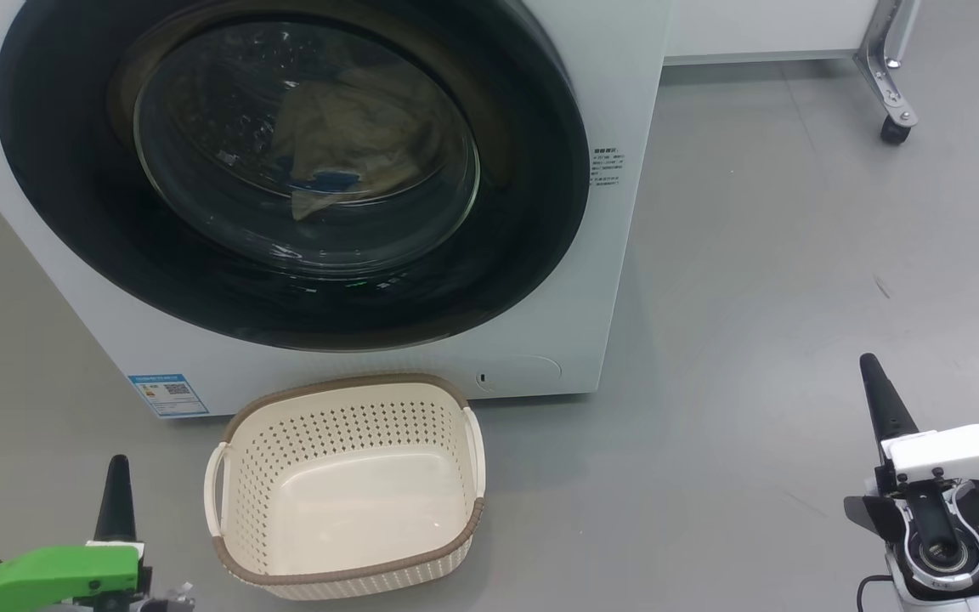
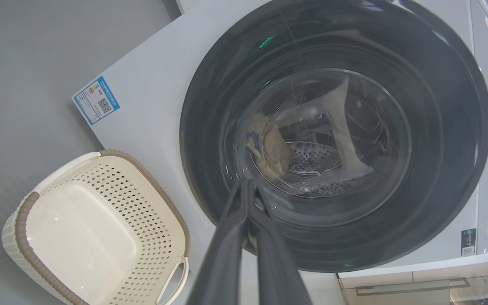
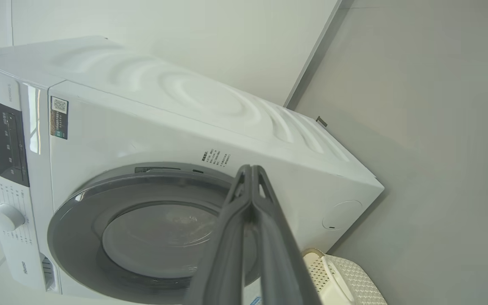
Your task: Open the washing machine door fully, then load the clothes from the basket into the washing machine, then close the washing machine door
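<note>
Door: the door (image 1: 285, 293) lies flat against the front of the washer (image 1: 617, 127). In the right wrist view we see no gap along its edge, so we judge it shut.
Clothes: the clothes (image 1: 353, 136) sit inside the drum, behind the door's glass window. They form a pale yellow heap with a blue band (image 1: 332, 178) at its lower edge. We also see them through the glass in the left wrist view.
Basket: the basket (image 1: 345, 384) stands upright on the floor (image 1: 753, 297), just in front of the washer and below the door. We see its bare bottom and nothing in it.
Left gripper: the left gripper (image 1: 118, 466) hangs low beside the basket's left handle, apart from it. Its jaws are pressed together with nothing between them.
Right gripper: the right gripper (image 1: 870, 367) is over bare floor, well apart from both washer and basket. Its jaws are pressed together and hold nothing.
Done: with the clothes in the drum, the basket bare and the door flat against the front, we judge all three steps done: opening, loading and closing.
To do: we see nothing left to do. Our one doubt is whether the latch has caught, which the pictures do not show.
Contact: neither gripper touches the door, the washer or the basket.
</note>
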